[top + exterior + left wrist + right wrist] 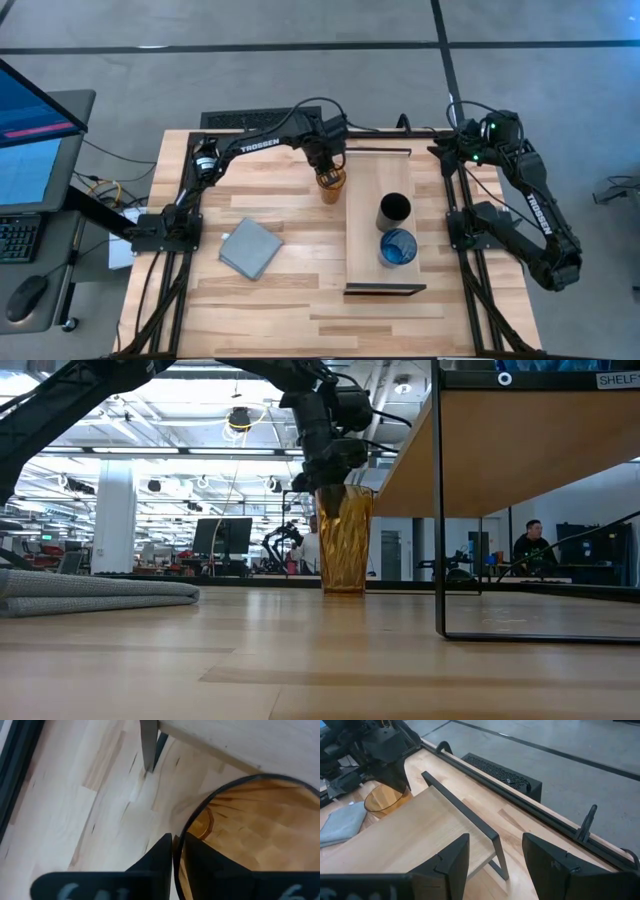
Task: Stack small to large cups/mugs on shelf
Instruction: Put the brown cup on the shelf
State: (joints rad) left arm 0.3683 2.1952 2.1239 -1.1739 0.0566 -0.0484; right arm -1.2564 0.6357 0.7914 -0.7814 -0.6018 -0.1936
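The amber tumbler (331,186) stands upright on the tabletop just left of the shelf (372,172); its base rests on the wood in the low view (345,540). My left gripper (327,160) is shut on its rim from above. The black cup (394,211) and the blue cup (398,247) stand on the shelf board, toward its near end. My right gripper (495,857) is open and empty, raised at the far right corner of the table. My left gripper pinches the tumbler's rim (176,836) on its far side, one finger (205,862) inside the cup and one finger (155,855) outside. The fingers point down from above. The tumbler stands upright with its base (344,588) on the table.
A folded grey-blue cloth (250,247) lies on the table left of the shelf. The shelf's dark end brackets (384,290) stand at its near and far ends. A monitor and keyboard stand off the table's left side.
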